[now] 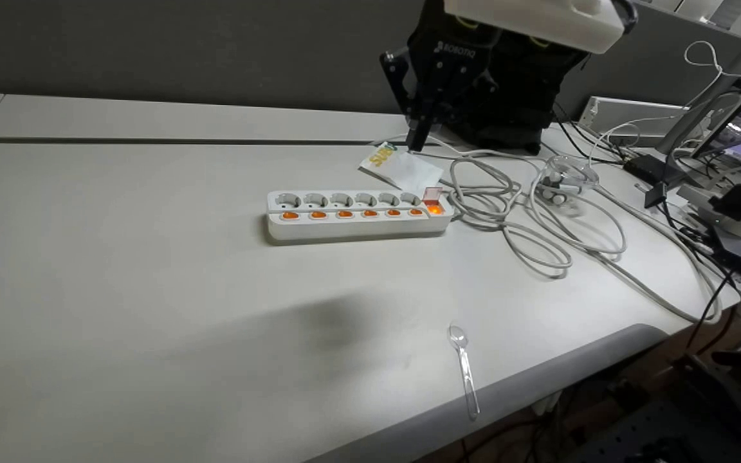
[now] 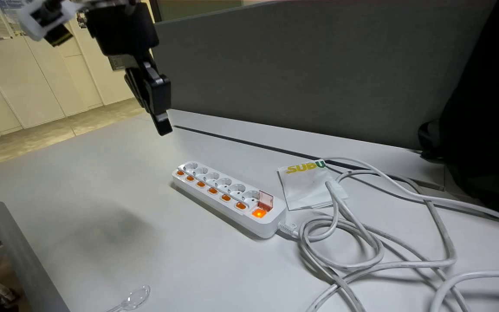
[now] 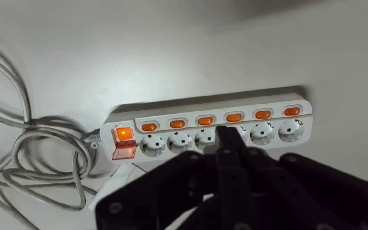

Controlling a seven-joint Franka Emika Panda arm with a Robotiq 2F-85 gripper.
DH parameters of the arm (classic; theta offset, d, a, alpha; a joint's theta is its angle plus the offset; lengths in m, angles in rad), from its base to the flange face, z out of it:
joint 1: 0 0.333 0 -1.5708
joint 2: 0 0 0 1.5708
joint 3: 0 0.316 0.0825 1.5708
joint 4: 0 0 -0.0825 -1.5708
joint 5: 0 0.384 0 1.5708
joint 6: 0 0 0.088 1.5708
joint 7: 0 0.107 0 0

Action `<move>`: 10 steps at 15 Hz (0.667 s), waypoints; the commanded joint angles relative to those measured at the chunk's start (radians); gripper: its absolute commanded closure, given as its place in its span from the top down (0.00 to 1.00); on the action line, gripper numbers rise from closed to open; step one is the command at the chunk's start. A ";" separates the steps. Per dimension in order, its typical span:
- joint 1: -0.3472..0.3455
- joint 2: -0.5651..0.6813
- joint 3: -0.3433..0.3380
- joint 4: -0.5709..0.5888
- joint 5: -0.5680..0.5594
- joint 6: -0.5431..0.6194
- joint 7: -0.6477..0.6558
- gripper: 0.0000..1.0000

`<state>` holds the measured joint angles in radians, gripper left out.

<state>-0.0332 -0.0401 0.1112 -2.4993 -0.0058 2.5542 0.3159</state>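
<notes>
The black two-fingered Robotiq gripper [image 3: 230, 131] was fully closed, fingertip against fingertip, and hung above a flat white tabletop [image 2: 115, 147]. On it lay a long white plastic power strip [image 2: 233, 201], lower than the fingertips and apart from them: in an exterior view, it sat between four and five o'clock from them. In the wrist view, the fingertips partly covered the middle of its row of six round sockets [image 3: 179, 142]; six oval orange switches [image 3: 205, 120] ran along the strip's twelve o'clock edge. A square, glowing orange switch [image 3: 124, 133] was at nine o'clock from the fingertips, with a raised clear red cover [image 3: 125, 150] at its six o'clock. A coiled grey cable [image 3: 76, 175] ran from the strip's nine o'clock end. In an exterior view, a white paper napkin [image 1: 409, 170] with yellow and green lettering lay just beside the strip at one o'clock, and a clear plastic spoon [image 1: 466, 373] well apart at five o'clock.
</notes>
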 commanded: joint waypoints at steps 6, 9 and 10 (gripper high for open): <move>0.017 0.250 -0.093 0.172 0.039 0.006 -0.054 0.00; 0.029 0.305 -0.105 0.213 0.021 0.019 -0.051 0.00; 0.035 0.321 -0.109 0.224 0.016 0.024 -0.050 0.00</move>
<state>-0.0265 0.2259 0.0263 -2.3332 0.0209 2.5758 0.2628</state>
